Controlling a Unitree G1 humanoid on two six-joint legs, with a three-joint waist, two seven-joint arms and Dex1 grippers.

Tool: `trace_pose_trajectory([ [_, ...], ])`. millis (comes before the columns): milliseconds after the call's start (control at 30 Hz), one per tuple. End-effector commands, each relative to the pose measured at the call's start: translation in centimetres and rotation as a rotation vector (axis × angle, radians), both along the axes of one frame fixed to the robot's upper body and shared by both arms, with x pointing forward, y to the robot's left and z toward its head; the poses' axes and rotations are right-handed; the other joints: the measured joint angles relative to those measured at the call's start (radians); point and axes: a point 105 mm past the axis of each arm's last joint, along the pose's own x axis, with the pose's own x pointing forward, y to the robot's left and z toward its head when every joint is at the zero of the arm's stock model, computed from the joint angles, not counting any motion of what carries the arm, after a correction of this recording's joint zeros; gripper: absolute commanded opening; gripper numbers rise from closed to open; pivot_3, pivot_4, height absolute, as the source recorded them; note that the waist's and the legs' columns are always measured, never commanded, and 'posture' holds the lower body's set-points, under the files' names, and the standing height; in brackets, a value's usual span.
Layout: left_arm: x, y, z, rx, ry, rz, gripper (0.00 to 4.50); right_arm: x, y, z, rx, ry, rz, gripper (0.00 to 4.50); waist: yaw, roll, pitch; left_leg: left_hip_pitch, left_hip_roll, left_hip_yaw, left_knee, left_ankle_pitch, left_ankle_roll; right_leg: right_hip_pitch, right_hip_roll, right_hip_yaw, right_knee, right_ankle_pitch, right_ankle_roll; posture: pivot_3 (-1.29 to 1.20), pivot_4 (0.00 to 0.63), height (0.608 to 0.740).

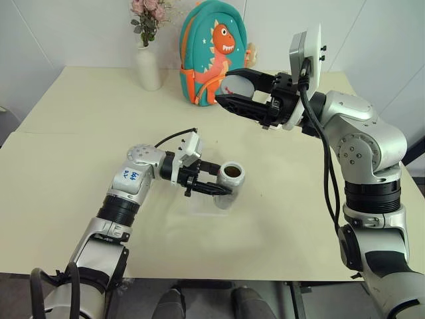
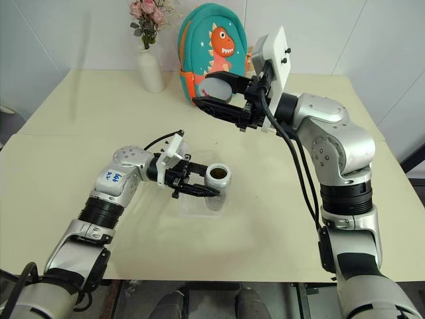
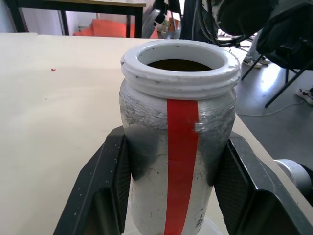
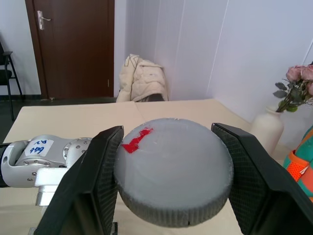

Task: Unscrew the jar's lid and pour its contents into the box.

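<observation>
My left gripper [image 1: 222, 188] is shut on the jar [image 1: 232, 178], its black fingers [image 3: 105, 191] clamped on both sides of the body with the red stripe. The jar [image 3: 181, 147] stands roughly upright with its white threaded mouth uncovered, and something dark brown, the contents [image 3: 178, 64], shows inside. Just under it the box [image 2: 191, 207], a clear shallow tray, lies on the table. My right gripper [image 1: 226, 86] is raised above and behind, shut on the grey lid [image 4: 173, 166] with the red mark on top, in front of the backpack.
A teal dinosaur backpack [image 1: 209, 53] and a white vase [image 1: 149, 66] with pink flowers stand at the back of the cream table [image 1: 80, 166]. Open tabletop lies to the left and right of the box.
</observation>
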Motion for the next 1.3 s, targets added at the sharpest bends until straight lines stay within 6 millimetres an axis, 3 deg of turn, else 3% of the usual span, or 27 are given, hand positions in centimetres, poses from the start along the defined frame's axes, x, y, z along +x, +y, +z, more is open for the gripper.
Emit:
trace_pose_trajectory([
  [33, 1.0, -0.3, 4.4, -0.118, -0.117, 0.047, 1.97, -0.6, -0.9, 1.0, 0.035, -0.05, -0.026, 2.56, 0.002, 0.0, 0.0, 0.0, 0.0, 0.0, 0.0, 0.0, 0.0, 0.0, 0.0, 0.0, 0.0, 0.0, 0.0, 0.0, 0.15, 0.74],
  [133, 1.5, 0.0, 6.9, -0.177, -0.188, 0.091, 1.97, -0.2, -2.3, 0.9, 0.05, -0.043, -0.103, 2.56, 0.003, 0.0, 0.0, 0.0, 0.0, 0.0, 0.0, 0.0, 0.0, 0.0, 0.0, 0.0, -0.001, 0.0, 0.0, 0.0, 0.15, 0.74],
  [267, 1.4, 0.4, 8.7, -0.221, -0.223, 0.105, 1.97, 0.2, -4.0, 0.3, 0.044, -0.029, -0.193, 2.56, 0.003, 0.0, 0.0, -0.001, 0.0, 0.0, 0.0, 0.0, 0.0, 0.0, 0.0, 0.0, -0.002, 0.0, 0.0, 0.0, 0.15, 0.74],
  [333, 1.2, 1.2, 10.0, -0.236, -0.253, 0.127, 1.97, 0.8, -6.5, -1.6, 0.012, 0.02, -0.315, 2.56, 0.004, 0.0, 0.0, -0.001, 0.0, 0.0, -0.001, 0.0, 0.0, 0.0, 0.0, 0.0, -0.002, 0.0, 0.0, 0.0, 0.15, 0.74],
  [433, 1.2, 1.9, 10.7, -0.244, -0.266, 0.156, 1.97, 0.9, -8.3, -3.5, -0.02, 0.069, -0.409, 2.56, 0.001, 0.0, 0.0, -0.001, 0.0, 0.0, -0.001, 0.0, 0.0, 0.0, 0.0, 0.0, -0.002, 0.0, 0.0, 0.0, 0.15, 0.74],
  [567, 2.0, 5.1, 11.2, -0.245, -0.281, 0.293, 1.97, -0.1, -11.1, -8.9, -0.106, 0.195, -0.551, 2.56, 0.002, 0.0, 0.0, -0.001, 0.0, 0.0, -0.001, 0.0, 0.0, 0.0, 0.0, 0.001, -0.002, -0.001, 0.0, 0.0, 0.15, 0.74],
  [800, 3.2, 9.5, 10.3, -0.227, -0.324, 0.465, 1.97, -1.8, -10.9, -14.5, -0.095, 0.31, -0.613, 2.56, 0.001, 0.0, 0.0, 0.001, 0.0, 0.001, 0.0, 0.001, -0.001, 0.001, 0.0, 0.001, 0.0, -0.001, 0.0, 0.0, 0.15, 0.74],
  [933, 3.7, 11.4, 9.3, -0.211, -0.345, 0.545, 1.97, -1.9, -11.1, -18.0, -0.056, 0.393, -0.665, 2.56, 0.003, 0.0, 0.0, 0.001, -0.001, 0.0, 0.001, 0.001, -0.001, 0.001, 0.0, 0.002, 0.0, 0.0, 0.001, 0.0, 0.15, 0.74],
  [1200, 3.8, 12.2, 8.9, -0.189, -0.448, 0.598, 1.97, -1.6, -12.2, -21.0, -0.024, 0.462, -0.732, 2.56, 0.004, 0.0, 0.0, 0.001, -0.001, 0.0, 0.0, 0.001, -0.001, 0.001, 0.0, 0.001, 0.0, 0.0, 0.001, 0.0, 0.15, 0.74],
  [1233, 3.8, 12.2, 8.9, -0.179, -0.475, 0.599, 1.97, -1.6, -12.4, -21.1, -0.027, 0.466, -0.745, 3.3, 0.003, 0.0, 0.0, 0.001, -0.001, 0.0, 0.0, 0.001, -0.001, 0.001, 0.0, 0.001, 0.0, 0.0, 0.001, 0.0, 0.15, 0.74],
  [1300, 3.8, 12.2, 9.0, -0.165, -0.528, 0.606, 1.97, -1.6, -12.5, -21.1, -0.045, 0.453, -0.741, 3.91, 0.002, 0.0, 0.0, 0.001, -0.001, 0.0, 0.0, 0.001, -0.001, 0.001, 0.0, 0.001, 0.0, 0.0, 0.001, 0.0, 0.15, 0.74],
])
